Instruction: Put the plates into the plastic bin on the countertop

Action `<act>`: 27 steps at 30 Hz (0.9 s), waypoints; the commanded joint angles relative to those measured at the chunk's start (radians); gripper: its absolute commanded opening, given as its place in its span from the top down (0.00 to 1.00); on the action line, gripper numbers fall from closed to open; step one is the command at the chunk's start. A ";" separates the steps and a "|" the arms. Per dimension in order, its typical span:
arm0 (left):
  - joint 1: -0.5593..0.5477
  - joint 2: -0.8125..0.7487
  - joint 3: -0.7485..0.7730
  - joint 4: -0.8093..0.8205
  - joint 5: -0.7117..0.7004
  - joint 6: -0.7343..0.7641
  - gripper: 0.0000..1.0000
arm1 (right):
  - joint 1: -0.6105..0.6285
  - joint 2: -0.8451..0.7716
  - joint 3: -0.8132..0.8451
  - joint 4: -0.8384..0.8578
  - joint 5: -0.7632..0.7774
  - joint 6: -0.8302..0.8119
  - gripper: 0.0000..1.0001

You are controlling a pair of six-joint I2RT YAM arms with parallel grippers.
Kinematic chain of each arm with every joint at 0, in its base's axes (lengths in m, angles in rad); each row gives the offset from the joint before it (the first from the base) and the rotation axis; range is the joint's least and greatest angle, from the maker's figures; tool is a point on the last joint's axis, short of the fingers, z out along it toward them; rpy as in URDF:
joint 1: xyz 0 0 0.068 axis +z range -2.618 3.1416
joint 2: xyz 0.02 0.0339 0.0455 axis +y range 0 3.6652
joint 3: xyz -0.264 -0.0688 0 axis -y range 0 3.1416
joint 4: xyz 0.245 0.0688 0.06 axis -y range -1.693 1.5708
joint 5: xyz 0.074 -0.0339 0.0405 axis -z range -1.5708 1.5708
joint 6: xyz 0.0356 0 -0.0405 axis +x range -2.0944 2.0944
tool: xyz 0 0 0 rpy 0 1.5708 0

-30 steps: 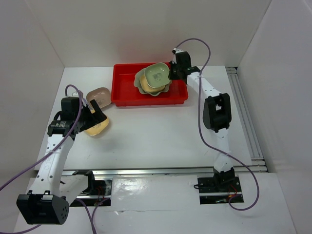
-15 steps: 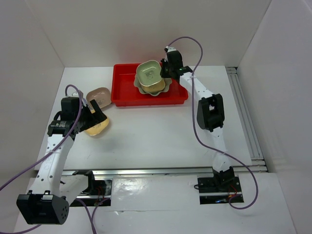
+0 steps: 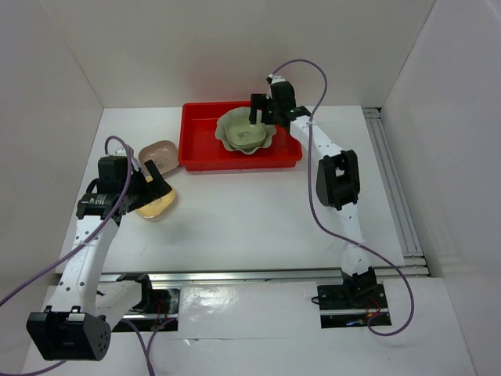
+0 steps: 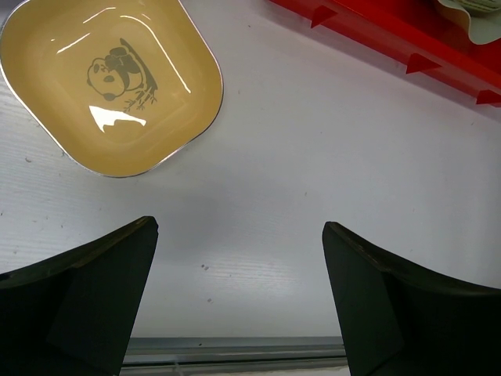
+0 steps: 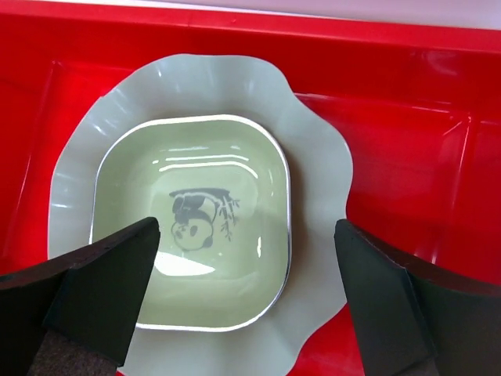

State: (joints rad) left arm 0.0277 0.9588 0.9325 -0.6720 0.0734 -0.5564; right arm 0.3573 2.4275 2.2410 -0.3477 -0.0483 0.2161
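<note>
The red plastic bin (image 3: 202, 147) stands at the back of the white countertop (image 3: 250, 211). In it lies the large pale-green scalloped plate (image 5: 317, 157) with a small green panda plate (image 5: 192, 223) lying flat inside it. My right gripper (image 5: 246, 301) hovers open just above that green plate, holding nothing, and in the top view the right gripper (image 3: 258, 117) is over the bin's right half. A yellow panda plate (image 4: 109, 78) rests on the countertop left of the bin. My left gripper (image 4: 239, 298) stands open over bare table just beside it. A tan-pink plate (image 3: 160, 151) sits beside the bin's left wall.
White walls close in the table on three sides. A metal rail (image 3: 391, 180) runs along the right side, another along the near edge (image 3: 250, 276). The bin's ribbed front wall (image 4: 391, 43) shows in the left wrist view.
My right gripper swung left over the bin and opened, letting go of the small green plate, which now lies flat in the scalloped plate. The left arm has not moved.
</note>
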 commanded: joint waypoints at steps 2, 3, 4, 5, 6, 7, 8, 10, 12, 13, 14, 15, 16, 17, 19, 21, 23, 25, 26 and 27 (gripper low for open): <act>0.005 -0.003 -0.001 0.032 -0.038 -0.008 0.00 | 0.026 -0.183 -0.036 0.090 -0.019 -0.004 0.00; 0.005 -0.003 -0.001 0.032 -0.038 -0.019 0.00 | 0.026 -0.183 -0.052 0.099 -0.019 -0.004 0.00; 0.005 -0.003 -0.001 0.032 -0.052 -0.019 0.00 | 0.035 -0.238 -0.052 0.099 -0.004 -0.017 0.00; 0.005 0.009 -0.001 0.032 -0.052 -0.019 0.00 | 0.046 -0.266 -0.052 0.081 0.033 -0.017 0.00; 0.005 0.023 -0.001 0.032 -0.063 -0.019 0.00 | 0.046 -0.293 -0.064 0.061 0.054 -0.017 0.00; 0.005 0.041 -0.001 0.022 -0.063 -0.019 0.00 | 0.046 -0.358 -0.078 0.040 0.067 -0.017 0.00; 0.005 0.081 0.008 0.022 -0.063 -0.019 0.00 | 0.046 -0.398 -0.105 0.009 0.067 -0.017 0.00; 0.005 0.135 0.008 0.034 0.018 0.016 0.02 | 0.046 -0.563 -0.304 0.025 0.047 -0.027 0.00; 0.005 0.237 0.017 0.043 0.091 0.038 0.04 | 0.055 -0.695 -0.595 0.143 0.001 -0.037 0.00; 0.005 0.270 0.034 0.043 0.091 0.038 0.05 | 0.055 -0.761 -0.688 0.188 -0.025 -0.037 0.00; 0.005 0.299 0.043 0.032 0.091 0.038 0.07 | 0.055 -0.880 -0.769 0.267 -0.047 -0.037 0.00; 0.005 0.320 0.057 0.022 0.071 0.038 0.07 | 0.055 -0.930 -0.843 0.294 -0.085 -0.028 0.00; 0.005 0.352 0.057 0.022 0.050 0.029 0.07 | 0.055 -0.973 -0.953 0.309 -0.103 -0.018 0.00; 0.005 0.362 0.069 0.022 0.037 0.029 0.07 | 0.055 -1.040 -0.995 0.322 -0.131 -0.018 0.00; 0.005 0.371 0.069 0.022 0.017 0.029 0.07 | 0.055 -1.090 -1.084 0.331 -0.140 -0.009 0.00; 0.005 0.380 0.078 0.022 0.008 0.029 0.07 | 0.055 -1.137 -1.130 0.358 -0.169 0.003 0.00; 0.005 0.423 0.078 0.022 -0.007 0.029 0.08 | 0.065 -1.157 -1.169 0.374 -0.192 0.012 0.00; 0.005 0.446 0.087 0.022 -0.017 0.029 0.10 | 0.074 -1.168 -1.181 0.386 -0.214 0.012 0.00; 0.005 0.455 0.098 0.022 -0.017 0.029 0.10 | 0.074 -1.179 -1.192 0.398 -0.225 0.012 0.00; 0.005 0.455 0.107 0.022 -0.017 0.029 0.10 | 0.074 -1.179 -1.192 0.398 -0.225 0.012 0.00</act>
State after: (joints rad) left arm 0.0277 1.3960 0.9977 -0.6510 0.0753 -0.5457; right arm 0.4183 1.2835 1.0500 -0.0570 -0.2234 0.2207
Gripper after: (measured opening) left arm 0.904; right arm 0.999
